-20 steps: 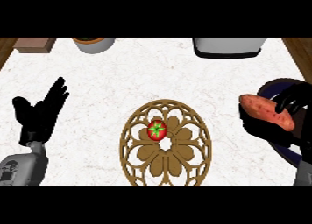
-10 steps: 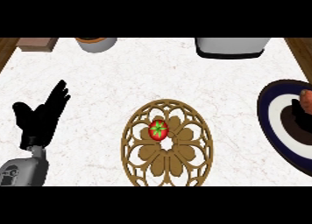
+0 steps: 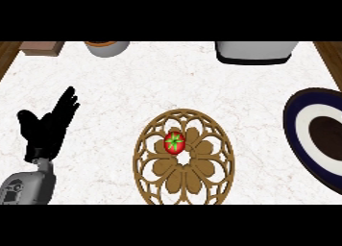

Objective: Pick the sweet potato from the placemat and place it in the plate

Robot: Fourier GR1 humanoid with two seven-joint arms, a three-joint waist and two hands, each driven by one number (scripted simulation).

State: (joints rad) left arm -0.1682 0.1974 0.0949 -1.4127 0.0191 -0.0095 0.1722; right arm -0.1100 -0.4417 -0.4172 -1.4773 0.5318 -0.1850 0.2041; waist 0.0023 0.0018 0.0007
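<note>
On the white marbled counter sits the round brown placemat, an openwork lattice whose lower edge is cut off at the bottom of the view. Just above and left of its centre is a small red tomato with a green star-shaped top. No sweet potato shows anywhere on the mat or on the visible part of the plate. The plate, dark blue rim, white ring, dark brown centre, lies at the right and runs out of view there. A tiny black sliver at the plate's right edge is too small to tell what it is. The left hand rests open at the left, fingers spread and pointing up, holding nothing. Along the top, 3 things are cropped: a brown block, an orange-rimmed pot and a grey-white vessel.
</note>
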